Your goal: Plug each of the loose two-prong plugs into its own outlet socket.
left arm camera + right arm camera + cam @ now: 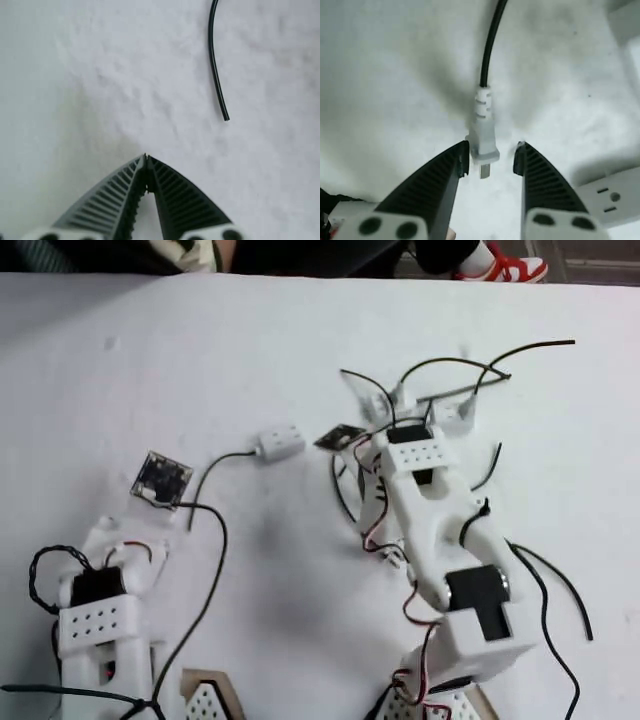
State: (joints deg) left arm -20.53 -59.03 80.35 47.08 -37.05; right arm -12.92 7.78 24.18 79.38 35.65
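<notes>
A: What is the right gripper (492, 150) doing?

B: It is standing open, its dark ribbed fingers (445, 180) spreading to either side of a white two-prong plug (482, 132). The plug is sitting between the tips with a prong facing back toward the wrist. One fingertip is lying just beside the plug's flange, though I cannot tell whether it is touching. Nothing is being gripped.

A: And around it?

B: The plug's black cord (492, 40) is running away from the gripper across the white table (385, 75). An outlet strip (607, 192) is lying near the other finger, slots facing up.

A: The left gripper (146, 161)?

B: It is closed on nothing, tips meeting above the table. A loose black cable end (219, 90) is lying apart from it.

A: From above?

B: The right arm (430, 520) is stretching toward twelve o'clock into a tangle of black wires (470, 370). A white outlet block (278, 443) is lying at about nine o'clock from its wrist, with a small dark square board (340, 437) between them. The left arm (95, 620) is sitting at the table's seven o'clock corner, and a second dark square board (162, 480) is lying at one o'clock from it.
</notes>
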